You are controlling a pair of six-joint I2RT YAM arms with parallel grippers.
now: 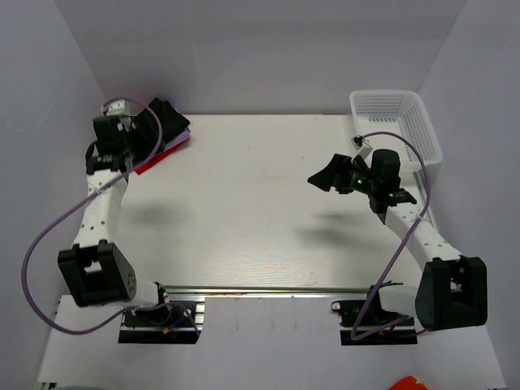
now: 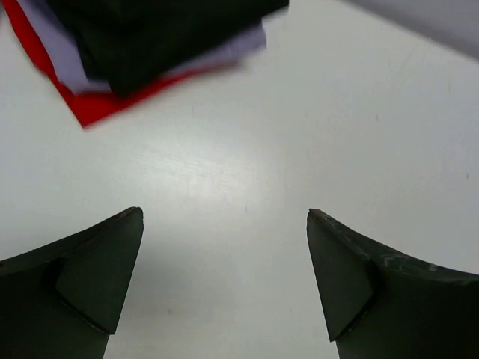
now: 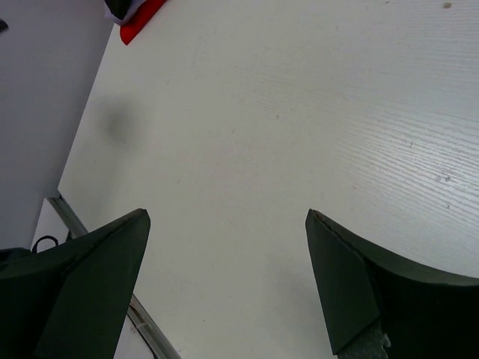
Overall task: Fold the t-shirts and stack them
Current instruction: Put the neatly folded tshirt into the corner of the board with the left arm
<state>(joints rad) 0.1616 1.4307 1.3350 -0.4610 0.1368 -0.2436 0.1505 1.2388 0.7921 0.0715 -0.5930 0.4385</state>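
Lying just ahead of the left pincer (image 2: pixel 224 215), 3 stacked t-shirts (image 2: pixel 161 37)

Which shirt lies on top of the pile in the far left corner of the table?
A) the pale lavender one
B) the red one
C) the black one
C: in the left wrist view the black t-shirt covers the lavender t-shirt, whose edge peeks out above the red t-shirt at the bottom.

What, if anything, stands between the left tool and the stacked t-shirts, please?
Nothing visible does: only bare table lies between the open left tool and the t-shirts, stacked black over lavender over red.
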